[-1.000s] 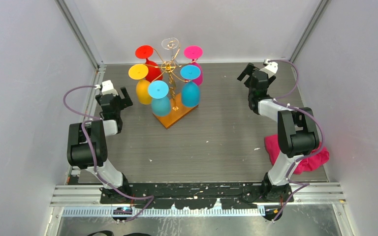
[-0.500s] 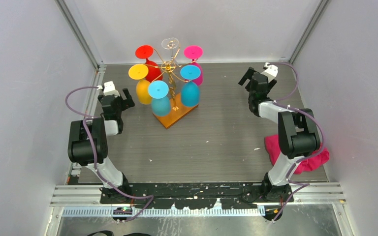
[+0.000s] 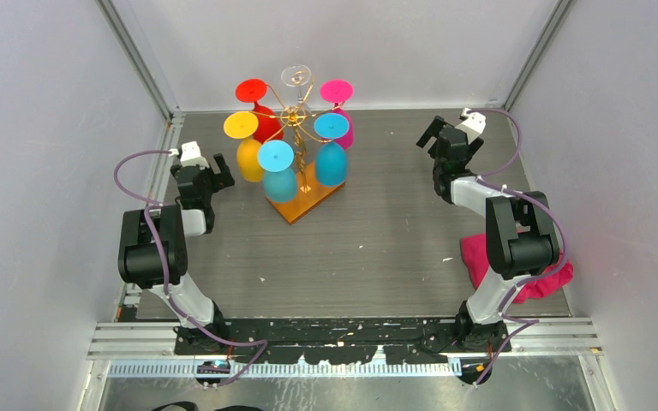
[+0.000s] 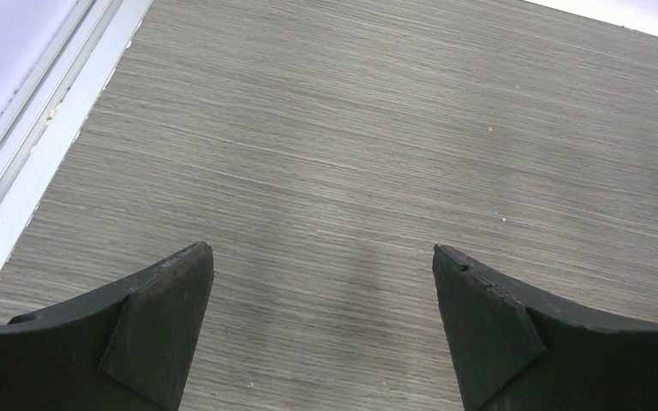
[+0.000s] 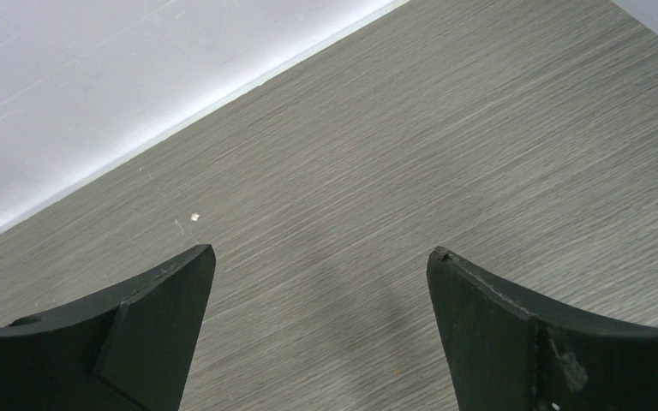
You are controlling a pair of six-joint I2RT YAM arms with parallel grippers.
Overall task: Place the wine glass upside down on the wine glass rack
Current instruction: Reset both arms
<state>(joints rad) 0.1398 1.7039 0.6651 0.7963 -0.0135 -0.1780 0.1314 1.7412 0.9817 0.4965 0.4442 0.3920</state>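
Wine glass rack [image 3: 300, 205] stands toward the back of the tabletop [image 3: 377, 231], left of centre, with six wine glasses [image 3: 275, 156] hung bowl-down on its gold arms (red, clear, pink, yellow, two blue). Left end effector [image 4: 323, 257] hovers near the rack's left side, jaws wide, holding nothing. Right end effector [image 5: 321, 255] is well apart at the back right, equally wide and empty.
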